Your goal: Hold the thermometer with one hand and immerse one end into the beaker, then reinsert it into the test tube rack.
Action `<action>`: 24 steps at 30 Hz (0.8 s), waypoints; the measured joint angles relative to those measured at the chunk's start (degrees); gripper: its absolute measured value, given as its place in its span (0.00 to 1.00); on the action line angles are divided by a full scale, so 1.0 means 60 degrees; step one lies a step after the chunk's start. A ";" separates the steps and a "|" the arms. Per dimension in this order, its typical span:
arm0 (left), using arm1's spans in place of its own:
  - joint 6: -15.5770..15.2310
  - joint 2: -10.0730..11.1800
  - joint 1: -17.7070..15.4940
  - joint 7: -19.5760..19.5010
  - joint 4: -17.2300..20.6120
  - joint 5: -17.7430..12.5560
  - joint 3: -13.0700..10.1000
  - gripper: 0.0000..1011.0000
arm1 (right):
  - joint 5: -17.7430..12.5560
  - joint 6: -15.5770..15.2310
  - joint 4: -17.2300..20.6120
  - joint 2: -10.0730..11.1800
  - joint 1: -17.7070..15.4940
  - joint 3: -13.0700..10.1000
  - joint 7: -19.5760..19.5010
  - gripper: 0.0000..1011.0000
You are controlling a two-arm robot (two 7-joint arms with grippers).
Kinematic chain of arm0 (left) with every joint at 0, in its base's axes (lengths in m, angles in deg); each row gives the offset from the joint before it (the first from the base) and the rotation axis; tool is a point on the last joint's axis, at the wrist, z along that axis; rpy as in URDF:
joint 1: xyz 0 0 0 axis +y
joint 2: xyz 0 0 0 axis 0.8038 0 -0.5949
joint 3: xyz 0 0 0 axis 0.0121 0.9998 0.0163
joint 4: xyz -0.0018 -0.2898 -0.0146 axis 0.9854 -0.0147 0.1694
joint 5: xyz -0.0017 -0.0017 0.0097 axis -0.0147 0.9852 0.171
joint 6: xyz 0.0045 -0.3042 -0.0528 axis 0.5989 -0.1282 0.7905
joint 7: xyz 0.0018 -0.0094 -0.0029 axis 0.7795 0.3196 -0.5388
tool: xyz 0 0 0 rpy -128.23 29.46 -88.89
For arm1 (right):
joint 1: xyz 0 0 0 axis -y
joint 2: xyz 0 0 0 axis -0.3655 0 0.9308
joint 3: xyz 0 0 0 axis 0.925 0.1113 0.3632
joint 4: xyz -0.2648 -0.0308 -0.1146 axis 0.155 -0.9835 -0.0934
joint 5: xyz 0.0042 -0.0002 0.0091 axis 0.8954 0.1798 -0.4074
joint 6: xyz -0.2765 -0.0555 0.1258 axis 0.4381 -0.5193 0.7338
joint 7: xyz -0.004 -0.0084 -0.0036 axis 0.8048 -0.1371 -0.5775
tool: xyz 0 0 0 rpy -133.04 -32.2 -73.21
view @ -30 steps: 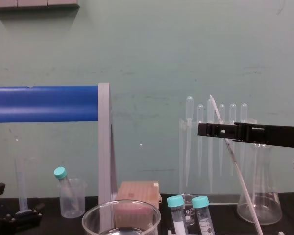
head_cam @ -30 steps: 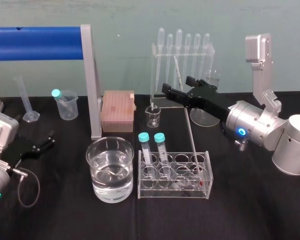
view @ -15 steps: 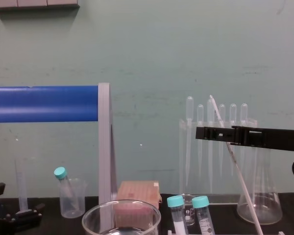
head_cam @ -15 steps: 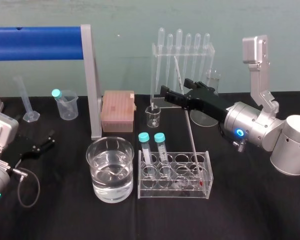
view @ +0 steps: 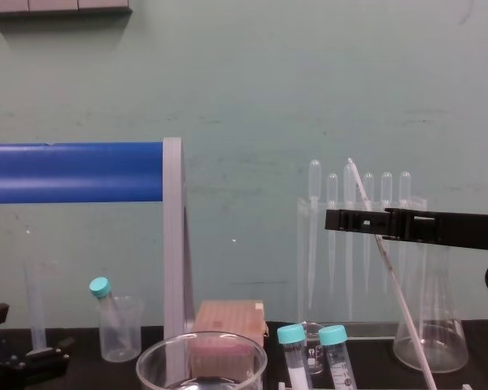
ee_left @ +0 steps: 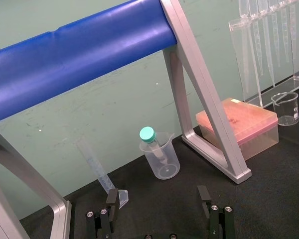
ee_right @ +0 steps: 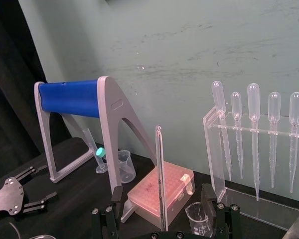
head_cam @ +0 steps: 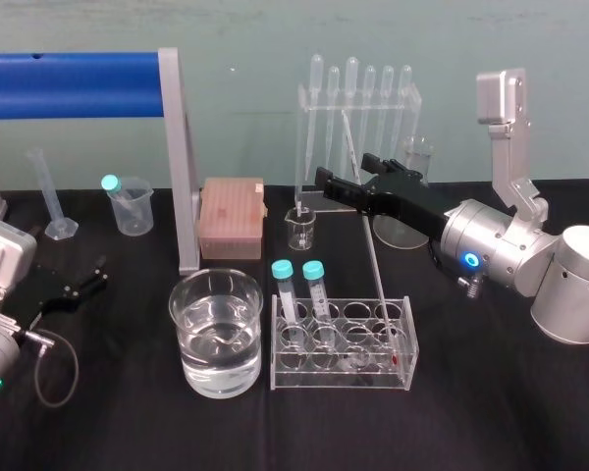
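The thermometer point(head_cam: 373, 257) stands tilted in the clear test tube rack point(head_cam: 309, 379), its top leaning back toward the pipettes. My right gripper point(head_cam: 346, 169) reaches in from the right at its upper part. In the right wrist view the thermometer point(ee_right: 161, 164) rises between the right gripper's point(ee_right: 159, 196) open jaws, touching neither finger. The chest view shows the right gripper point(view: 356, 219) level across the thermometer point(view: 398, 292). Left of the rack stands the beaker point(head_cam: 216, 332) holding water. My left gripper point(head_cam: 79, 287) rests open and empty at the far left, and it appears in its own wrist view point(ee_left: 158, 199).
Two teal-capped tubes point(head_cam: 296, 287) stand in the rack's left end. Behind are a pipette stand point(head_cam: 358, 98), a small glass beaker point(head_cam: 301, 229), a conical flask point(head_cam: 412, 196) and a pink tip box point(head_cam: 232, 218). A blue-barred frame point(head_cam: 79, 83), a plastic beaker point(head_cam: 130, 208) and a measuring cylinder point(head_cam: 51, 196) stand left.
The right gripper has edged slightly forward and left around the thermometer, then stayed still. Thermometer, beaker and left arm have not moved.
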 joint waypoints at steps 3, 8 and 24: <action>0.0000 0.0000 0.0000 0.0000 0.0000 0.0000 0.0000 1.00 | 0.0000 0.0002 0.0004 0.0002 -0.0002 -0.0002 -0.0002 0.99; 0.0000 0.0000 0.0000 0.0000 0.0000 0.0000 0.0000 1.00 | -0.0001 0.0004 0.0007 0.0002 -0.0006 -0.0005 -0.0002 0.97; 0.0000 0.0000 0.0000 0.0000 0.0000 0.0000 0.0000 1.00 | 0.0000 0.0015 0.0011 0.0002 -0.0011 -0.0006 -0.0003 0.51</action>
